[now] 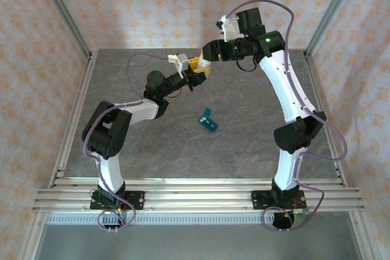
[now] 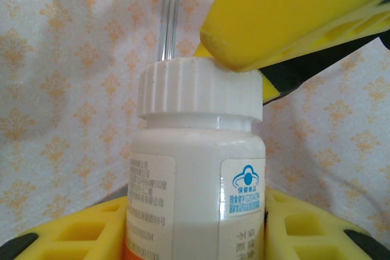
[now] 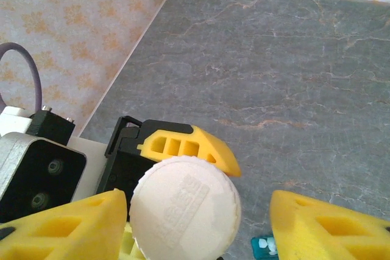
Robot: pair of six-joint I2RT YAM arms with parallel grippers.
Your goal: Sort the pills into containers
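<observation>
The white bottle (image 2: 195,181) is clamped by the left gripper (image 1: 194,71), its cap (image 3: 186,211) straddled by the open right gripper (image 3: 195,226), so pills could be spilled by an off-centre twist, missing the teal pill box (image 1: 208,120) on the table (image 1: 256,95).

white bottle (image 2: 195,168) base: cut off at the lower edge, below the left gripper (image 2: 195,232) fingers
bottle label: print too small to be read
pill box (image 3: 264,248): cropped at the lower edge, beside one finger of the right gripper (image 3: 198,211); compartments not made out
</observation>
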